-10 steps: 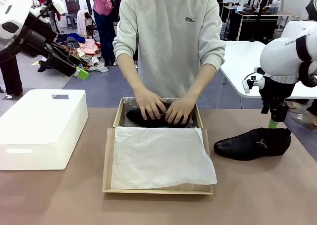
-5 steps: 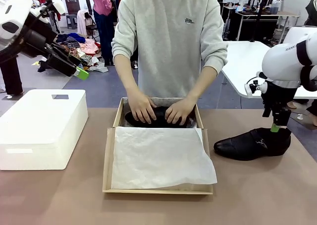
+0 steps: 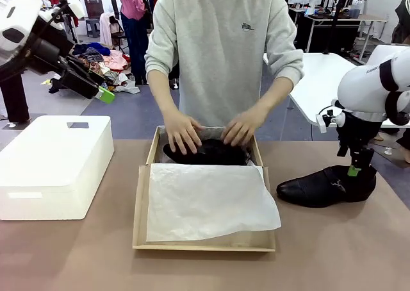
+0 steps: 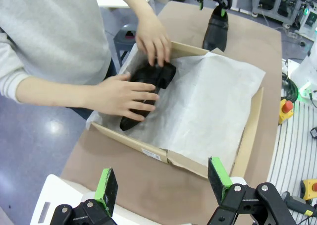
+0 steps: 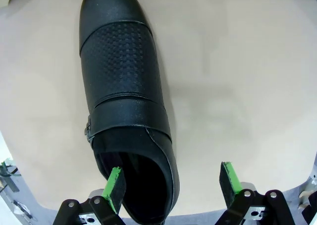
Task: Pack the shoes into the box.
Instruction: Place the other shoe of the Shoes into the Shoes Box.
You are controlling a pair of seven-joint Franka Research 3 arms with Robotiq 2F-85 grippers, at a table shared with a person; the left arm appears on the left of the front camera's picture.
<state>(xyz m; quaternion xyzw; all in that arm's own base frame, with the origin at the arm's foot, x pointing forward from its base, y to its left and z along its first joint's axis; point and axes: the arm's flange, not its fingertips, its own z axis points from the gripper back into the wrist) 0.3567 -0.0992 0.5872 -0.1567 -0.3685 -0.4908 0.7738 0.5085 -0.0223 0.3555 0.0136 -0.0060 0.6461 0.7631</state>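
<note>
One glossy black shoe lies in the back part of the brown cardboard box, and the person's hands hover at it. White tissue paper covers the box's front part. The other shoe lies on the table to the right of the box, toe pointing left. My right gripper hangs open just over its heel. In the right wrist view that shoe has its heel end between the fingers of the right gripper, the left pad at the shoe's opening. My left gripper is raised at the far left, open and holding nothing; it also shows as left gripper.
A large white box stands on the table's left side. A person stands at the far edge behind the cardboard box. A white table is behind at the right. Bare brown tabletop lies in front of the box.
My right gripper has come down a little toward the heel of the shoe on the table. The person's hands have lifted and shifted on the shoe in the box. The left arm is still.
</note>
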